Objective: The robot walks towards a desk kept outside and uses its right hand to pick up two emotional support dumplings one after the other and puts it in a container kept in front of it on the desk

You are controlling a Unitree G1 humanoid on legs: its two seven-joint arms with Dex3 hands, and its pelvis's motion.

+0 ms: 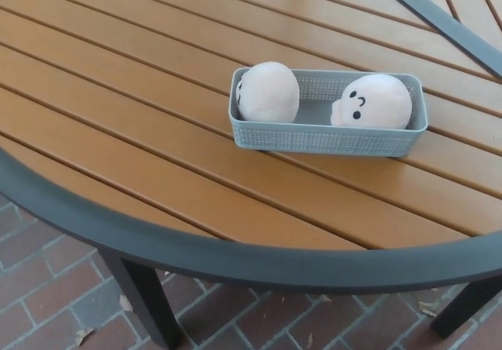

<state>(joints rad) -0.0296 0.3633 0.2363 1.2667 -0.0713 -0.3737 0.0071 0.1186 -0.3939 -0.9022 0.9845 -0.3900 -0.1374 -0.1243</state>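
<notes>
Container [329, 138]: a grey-blue oblong basket with perforated walls is being carried by the tabletop, and it is taken here as the landmark for all places.
Left dumpling [268, 92]: a pale plush dumpling is being held inside the container, at its left end; it is rising above the rim, and a small dark face mark is being shown on its left side.
Right dumpling [372, 101]: a second pale plush dumpling is being held inside the container, at its right end; its face, with two dark eyes and a small mouth, is being turned toward the left and front.
Gap: the two dumplings are being kept apart by a bare part of the container floor between them.
Tabletop [141, 122]: brown slats are being seen all around the container; a dark curved rim is running in front of the container.
Table leg [149, 307]: a dark leg is being seen below the rim, to the front left of the container.
Brick floor [47, 287]: reddish bricks are being seen under the rim, in front of the container.
Robot hand: neither the left nor the right one is being shown, so its state cannot be told.
</notes>
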